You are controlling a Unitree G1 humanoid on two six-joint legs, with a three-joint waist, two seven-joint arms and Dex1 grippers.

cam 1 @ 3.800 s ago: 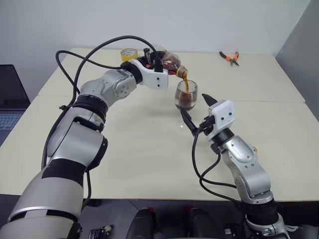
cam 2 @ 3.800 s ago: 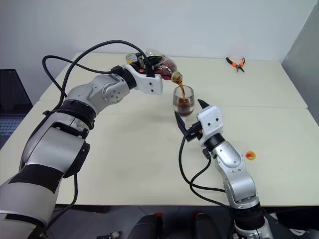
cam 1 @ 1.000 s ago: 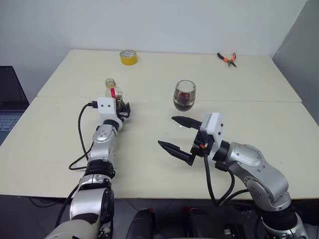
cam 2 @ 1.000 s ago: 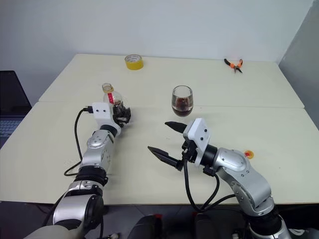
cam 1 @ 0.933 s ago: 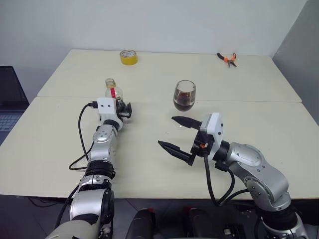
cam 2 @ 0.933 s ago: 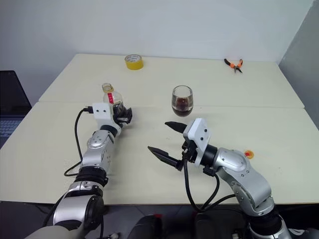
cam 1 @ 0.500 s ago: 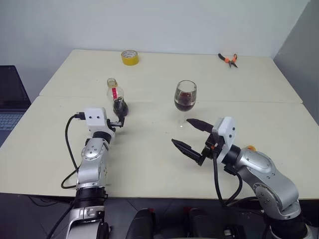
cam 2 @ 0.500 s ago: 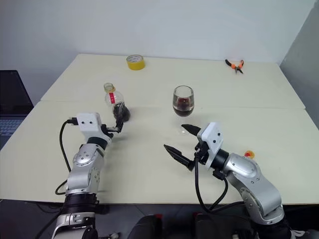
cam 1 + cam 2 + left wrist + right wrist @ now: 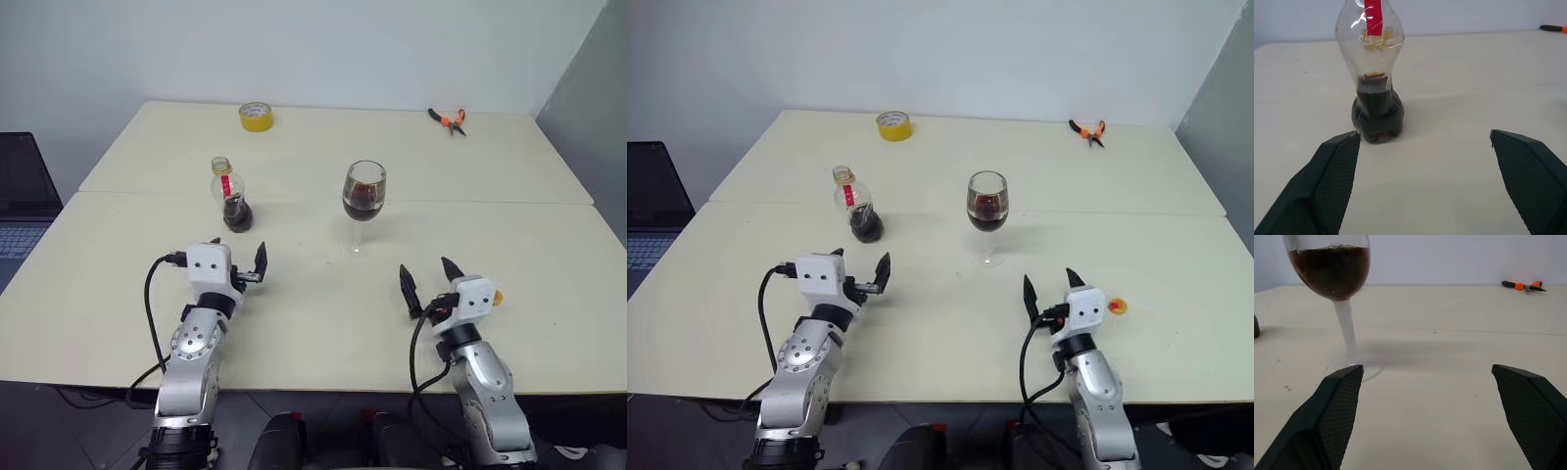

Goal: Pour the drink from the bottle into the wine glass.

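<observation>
The bottle (image 9: 232,196) stands upright on the table (image 9: 313,323), left of centre, with a red label strip and a little dark drink (image 9: 1376,115) at its bottom. Right of it stands the wine glass (image 9: 363,201), its bowl about half full of the drink (image 9: 1332,269). My left gripper (image 9: 238,257) is open and empty, hovering on the near side of the bottle and pointing at it. My right gripper (image 9: 425,272) is open and empty too, near the front edge, to the near right of the glass.
A yellow tape roll (image 9: 255,116) and orange-handled pliers (image 9: 448,118) lie at the far edge. A small orange round piece (image 9: 495,294) lies on the table just right of my right gripper. A laptop (image 9: 20,196) sits off the table's left side.
The bottle, earlier tilted over the glass and pouring, now stands alone. My left gripper has drawn back from it toward the near edge. My right gripper swung down and rightward, now pointing forward.
</observation>
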